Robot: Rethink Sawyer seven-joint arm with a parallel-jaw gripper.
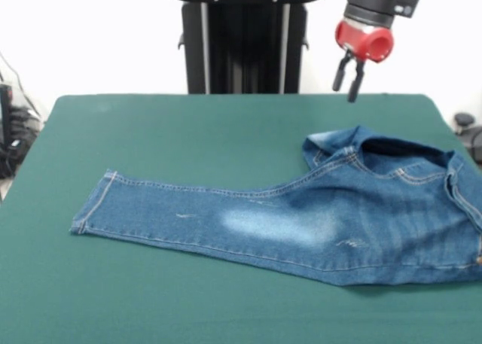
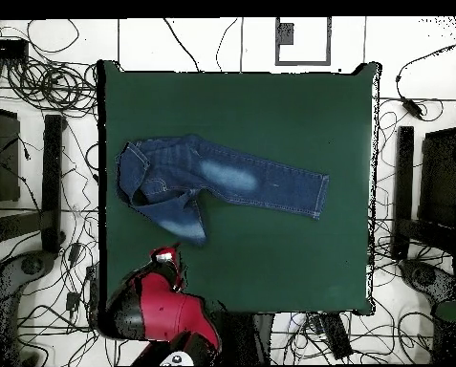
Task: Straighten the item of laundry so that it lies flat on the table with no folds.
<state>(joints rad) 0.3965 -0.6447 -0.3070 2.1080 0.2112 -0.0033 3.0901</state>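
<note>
Your gripper (image 1: 351,77), jaws wide open and empty, hangs above soft, floppy jeans (image 1: 316,216); pinch the folded waistband just below.

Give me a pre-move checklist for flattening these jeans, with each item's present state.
1. Pincer empty: ok, nothing hangs from it.
2. Pincer clear of the cloth: ok, it hangs above the table's far edge, apart from the jeans.
3. Pincer open wide enough to grasp: ok, its jaws are wide open.
4. Jeans flat: not ok, one leg lies folded over near the waist.
5. Other leg straight: ok, it runs flat to its hem.
6. Room on the table to spread the folded leg: ok, bare green lies beside it.
</note>
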